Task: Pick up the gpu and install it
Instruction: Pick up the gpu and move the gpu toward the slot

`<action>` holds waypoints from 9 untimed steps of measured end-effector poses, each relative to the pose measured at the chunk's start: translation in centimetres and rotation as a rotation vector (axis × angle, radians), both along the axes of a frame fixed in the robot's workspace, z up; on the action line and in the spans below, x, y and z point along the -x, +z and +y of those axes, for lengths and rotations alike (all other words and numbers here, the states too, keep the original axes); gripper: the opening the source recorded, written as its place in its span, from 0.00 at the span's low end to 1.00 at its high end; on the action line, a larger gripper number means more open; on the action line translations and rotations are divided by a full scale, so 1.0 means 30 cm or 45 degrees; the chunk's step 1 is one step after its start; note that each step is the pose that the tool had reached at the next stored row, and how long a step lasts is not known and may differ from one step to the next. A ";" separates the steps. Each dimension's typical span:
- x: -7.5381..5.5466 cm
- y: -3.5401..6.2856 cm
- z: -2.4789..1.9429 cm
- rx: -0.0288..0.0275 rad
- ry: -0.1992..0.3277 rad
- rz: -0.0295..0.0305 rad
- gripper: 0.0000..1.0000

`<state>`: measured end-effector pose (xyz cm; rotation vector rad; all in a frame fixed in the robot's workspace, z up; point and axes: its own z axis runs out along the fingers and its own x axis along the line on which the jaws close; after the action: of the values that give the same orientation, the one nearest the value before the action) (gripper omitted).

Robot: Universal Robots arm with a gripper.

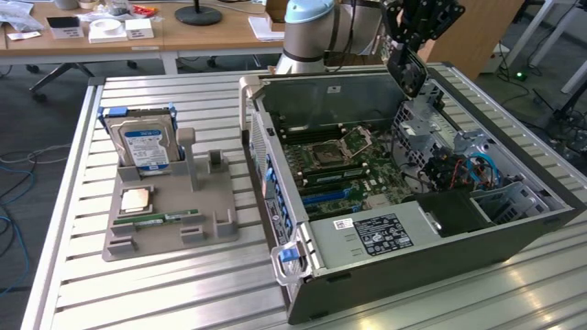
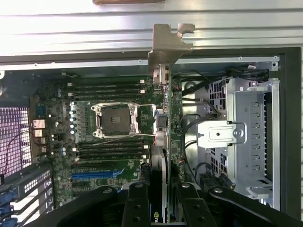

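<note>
The claw (image 1: 410,42) is clamped tight on the gpu (image 1: 406,69). The gpu hangs from it up in the air, above the far edge of the open case (image 1: 440,254), and touches nothing else. In the exterior view it looks like a dark flat card pointing down at the case.

The wrist view looks down along the card. Here the claw (image 2: 162,188) has a black finger (image 2: 136,203) on each side of the gpu (image 2: 166,99), which is seen thin, edge-on. The silver bracket (image 2: 168,45) is at the end away from the claw, over the rim of the case. Below lie the green board (image 2: 61,123), its square socket (image 2: 116,120) and a blue slot (image 2: 92,174). A metal cage (image 2: 251,127) sits on the other side of the card.

The exterior view shows the arm (image 1: 317,27) behind the case. It also shows a grey tray (image 1: 156,238) at the exterior view's left of the case. A drive (image 1: 145,144) stands upright in the tray (it has a blue and white label), and a chip (image 1: 136,199) and a ram stick (image 1: 165,218) lie flat there.

Case and tray both sit on a silver bench (image 1: 183,295) with long grooves. Behind it is a wooden bench (image 1: 197,38) with small boxes on it. Cables (image 1: 14,172) lie on the floor.
</note>
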<state>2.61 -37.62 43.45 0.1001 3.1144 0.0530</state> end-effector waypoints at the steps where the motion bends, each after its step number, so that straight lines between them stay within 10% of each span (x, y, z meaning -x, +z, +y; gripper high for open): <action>1: 0.000 -0.006 0.000 0.0000 0.000 0.0000 0.26; 9: -0.001 -0.034 -0.006 0.0002 0.000 0.0000 0.26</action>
<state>2.65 -37.81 42.44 0.1002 3.1144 0.0527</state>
